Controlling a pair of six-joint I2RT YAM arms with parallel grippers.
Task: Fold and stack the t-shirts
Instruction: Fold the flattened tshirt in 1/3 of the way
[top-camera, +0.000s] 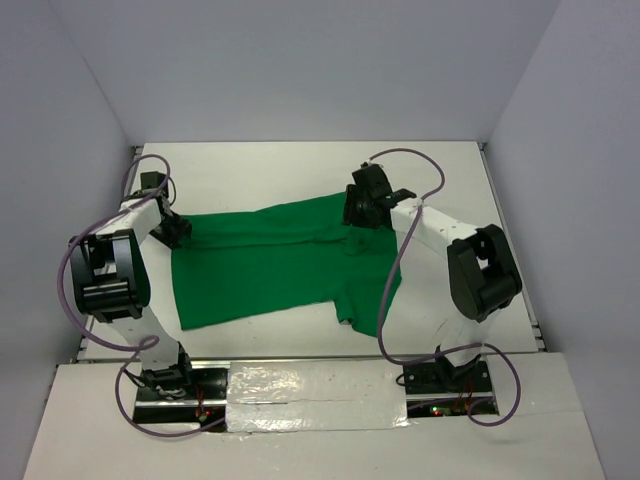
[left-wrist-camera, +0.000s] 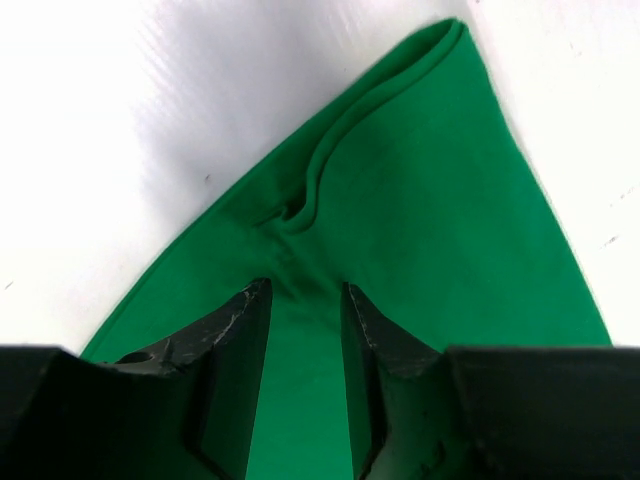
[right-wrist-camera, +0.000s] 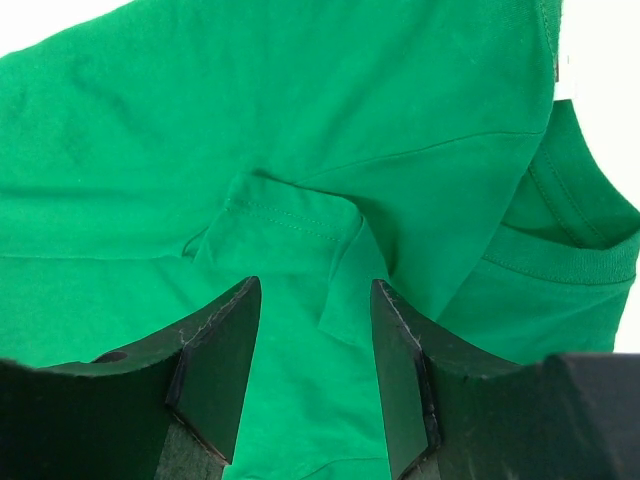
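T-shirt (right-wrist-camera: 300, 150) wholly within the top view

walls (top-camera: 300, 70) stood plain pale grey on three sides | table (top-camera: 280, 170) was white, smooth | light fell soft, even

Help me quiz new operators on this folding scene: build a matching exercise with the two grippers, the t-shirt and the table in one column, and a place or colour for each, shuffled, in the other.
Column one
1. left gripper
2. right gripper
3. t-shirt
4. table

Column two
A. white
B. bright green
C. at the shirt's left edge in the top view
D. over the shirt's far right part, near the collar

Pairs: 1-C, 2-D, 3-B, 4-A
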